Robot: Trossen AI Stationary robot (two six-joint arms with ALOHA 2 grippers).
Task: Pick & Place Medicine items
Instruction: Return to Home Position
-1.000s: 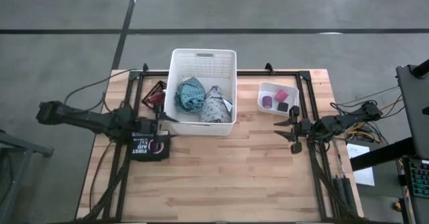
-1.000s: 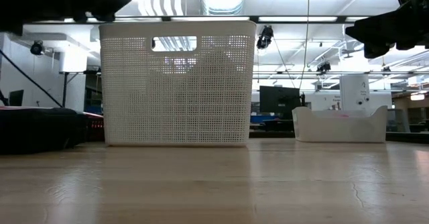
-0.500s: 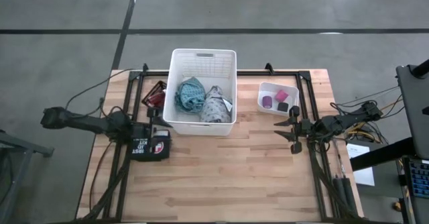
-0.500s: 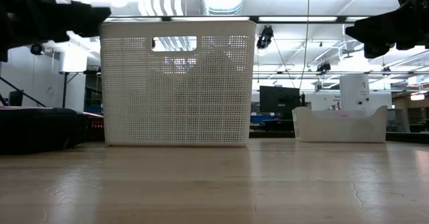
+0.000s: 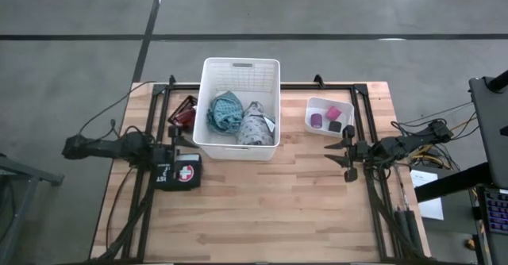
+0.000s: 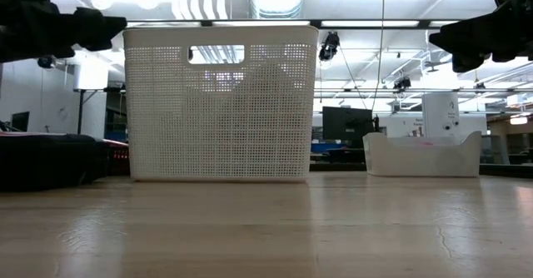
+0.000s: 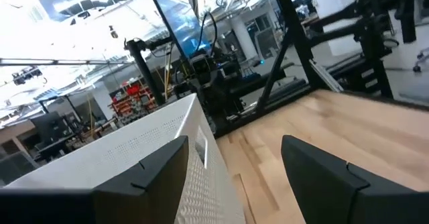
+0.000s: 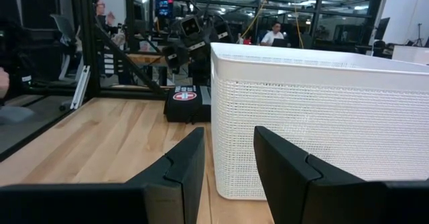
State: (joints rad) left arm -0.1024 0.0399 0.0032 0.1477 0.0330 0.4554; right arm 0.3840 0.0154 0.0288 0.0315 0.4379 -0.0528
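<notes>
A: Left gripper [image 7: 234, 147], jaws apart, empty, over the first-aid bag [image 5: 181, 174]. Why?
B: Nothing left to lift, I judge. Cloths [image 5: 225, 111] in basket [image 5: 238, 63], rolls [image 5: 333, 113] in tray [image 5: 314, 105]. Right gripper [image 5: 343, 159] gapes empty beside it.

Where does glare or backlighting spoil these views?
Low view: bright ceiling lights leave the left gripper and right gripper, both raised, as black silhouettes flanking the white perforated plastic basket. Left wrist view: the ceiling washes out white. High view: even light on the wooden table.

A lab: monitors [image 6: 342, 121], stocked shelving [image 7: 131, 98], ceiling lights [image 6: 391, 23].
</notes>
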